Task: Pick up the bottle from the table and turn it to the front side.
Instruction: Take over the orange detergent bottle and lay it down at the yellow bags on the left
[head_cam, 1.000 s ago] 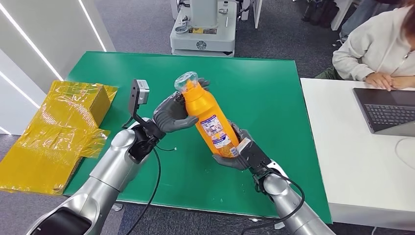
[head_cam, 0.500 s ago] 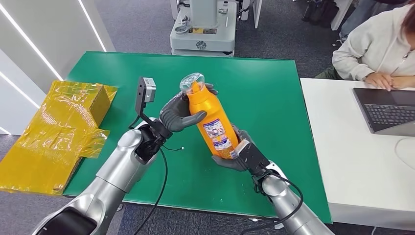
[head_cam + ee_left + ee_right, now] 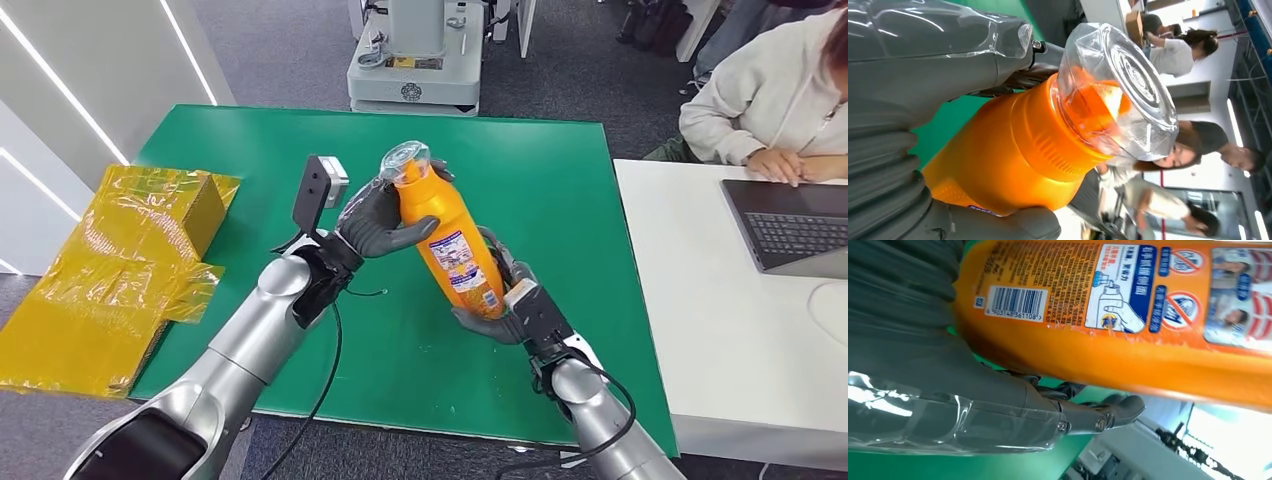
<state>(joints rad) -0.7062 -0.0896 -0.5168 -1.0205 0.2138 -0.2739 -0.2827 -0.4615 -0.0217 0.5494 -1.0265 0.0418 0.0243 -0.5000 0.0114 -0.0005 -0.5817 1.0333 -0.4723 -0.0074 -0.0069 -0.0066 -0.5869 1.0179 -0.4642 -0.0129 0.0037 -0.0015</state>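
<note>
Orange bottle (image 3: pixel 447 238) being held tilted above the middle of the green table (image 3: pixel 560 180), left hand (image 3: pixel 378 224) gripping its upper body, right hand (image 3: pixel 507 306) cupping its base, clear cap (image 3: pixel 405 157) pointing toward the far edge, printed label and barcode showing.

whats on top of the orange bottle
A clear plastic cap sits over the orange bottle, with the orange neck visible through it. The left hand wraps the shoulder, covering part of the side below.
</note>
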